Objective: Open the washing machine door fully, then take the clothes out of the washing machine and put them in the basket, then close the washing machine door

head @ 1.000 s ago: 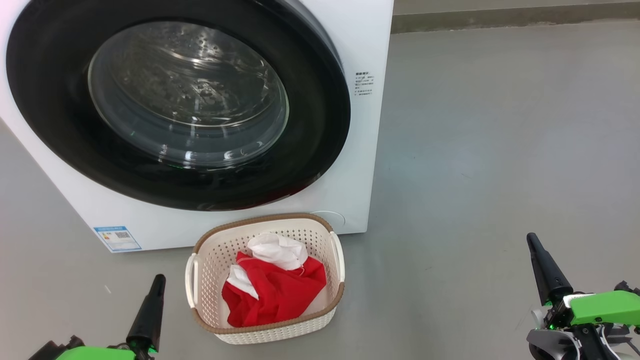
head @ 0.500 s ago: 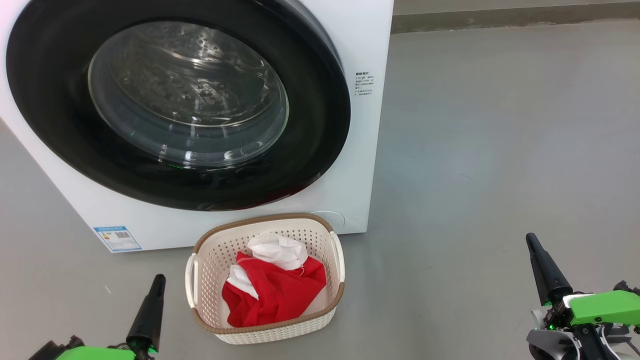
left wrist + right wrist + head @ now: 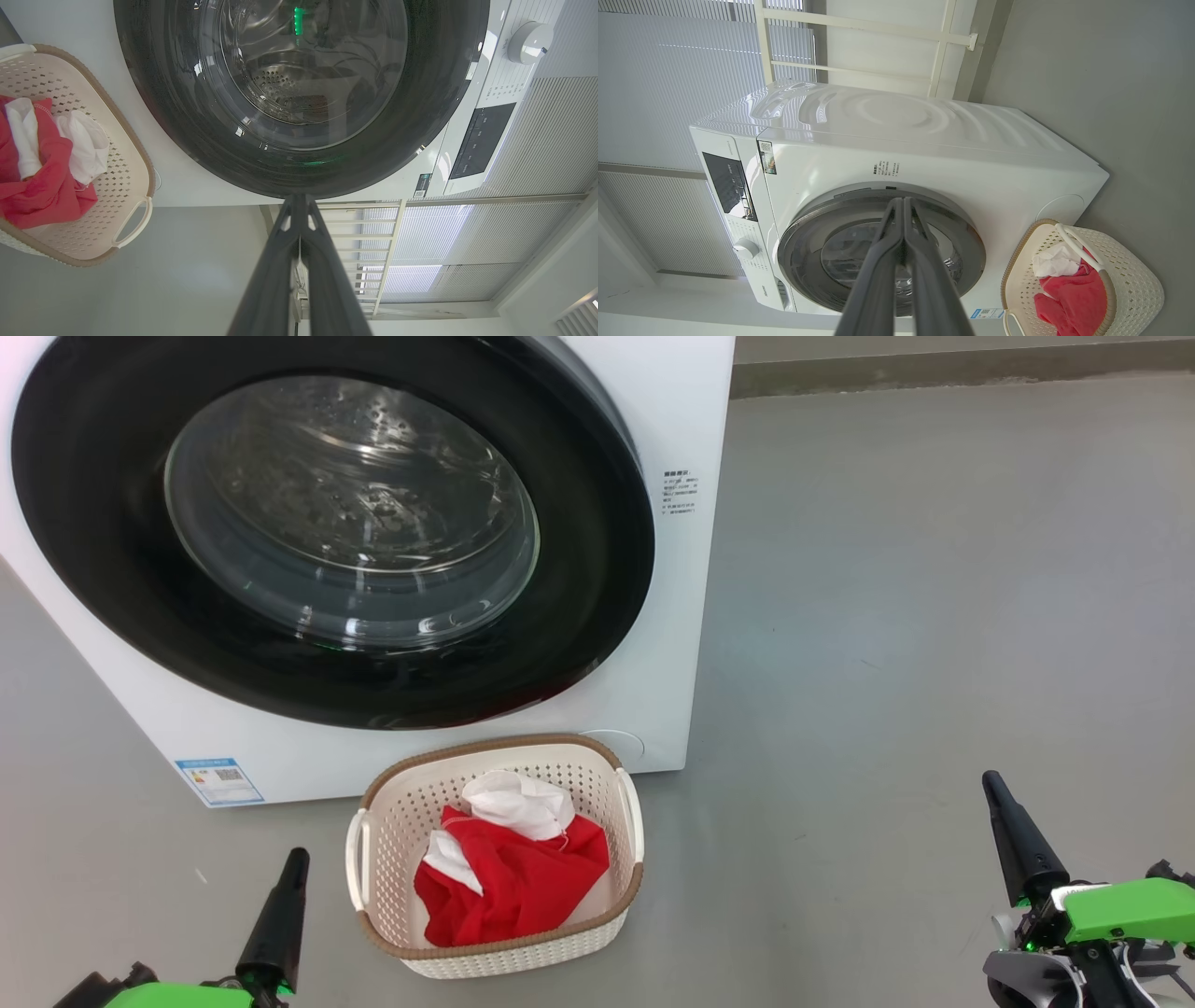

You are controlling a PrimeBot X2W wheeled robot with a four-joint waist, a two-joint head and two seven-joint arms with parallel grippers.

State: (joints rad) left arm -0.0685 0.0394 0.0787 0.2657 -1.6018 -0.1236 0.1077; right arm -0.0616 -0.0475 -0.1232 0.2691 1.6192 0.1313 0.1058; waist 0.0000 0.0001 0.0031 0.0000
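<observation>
My left gripper (image 3: 297,859) and right gripper (image 3: 991,782) are closed, empty, with the basket (image 3: 485,748) of clothes (image 3: 523,887) between them and the door (image 3: 597,569) ahead.

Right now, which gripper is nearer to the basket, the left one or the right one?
Left. The left gripper, shut, sits close off the left side of the basket. The right gripper, also shut, stands far off to the basket's right.

blue label sticker (image 3: 217,780) on washing machine (image 3: 686,411), print too small to read
</observation>
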